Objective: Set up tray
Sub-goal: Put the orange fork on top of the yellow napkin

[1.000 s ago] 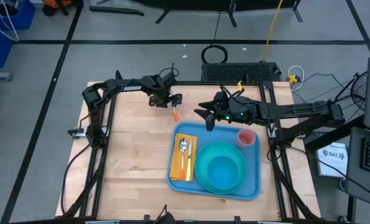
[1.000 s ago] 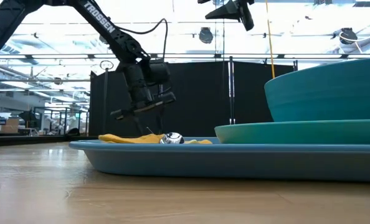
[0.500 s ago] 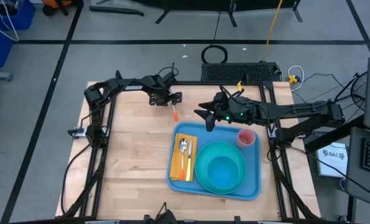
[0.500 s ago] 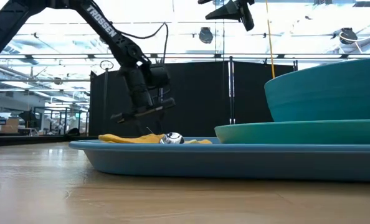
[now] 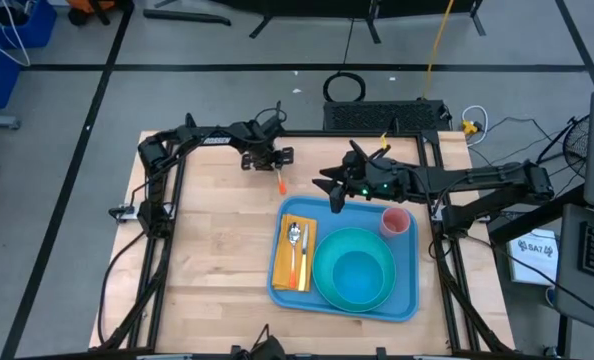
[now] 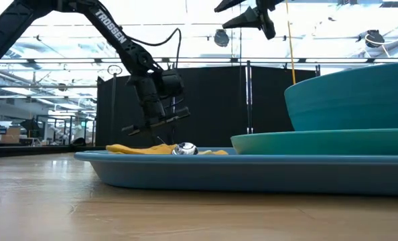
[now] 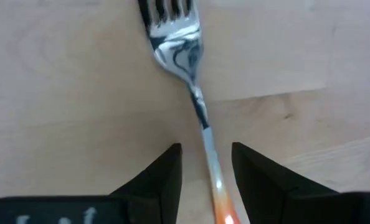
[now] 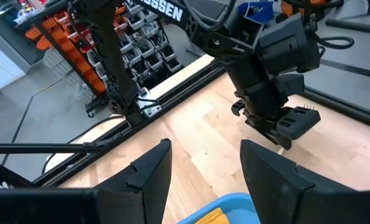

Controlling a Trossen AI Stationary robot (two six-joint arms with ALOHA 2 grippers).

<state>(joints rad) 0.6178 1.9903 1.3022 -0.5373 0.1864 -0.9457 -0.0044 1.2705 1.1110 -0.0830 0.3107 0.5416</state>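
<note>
The blue tray (image 5: 414, 262) lies on the wooden table, right of its middle, and carries a yellow napkin (image 5: 285, 262) with a spoon and an orange-handled utensil, a teal bowl (image 5: 357, 275) on a teal plate, and a pink cup (image 5: 395, 220). An orange-handled fork (image 5: 280, 181) lies flat on the wood just beyond the tray's far left corner. My left gripper (image 7: 207, 158) hangs open above the fork (image 7: 191, 74), one finger showing on either side of the handle, clear of it in the low view (image 6: 157, 122). My right gripper (image 5: 329, 188) hovers open, high over the tray's far edge.
Bare wood stretches to the left of and in front of the tray. Black frame rails run along the table's left, right and far edges. The two grippers are close together near the table's far middle; the left gripper (image 8: 278, 106) shows in the right wrist view.
My left gripper has sunk a little toward the fork and partly closed; the fork has kept its place on the wood. My right gripper has hardly moved.
</note>
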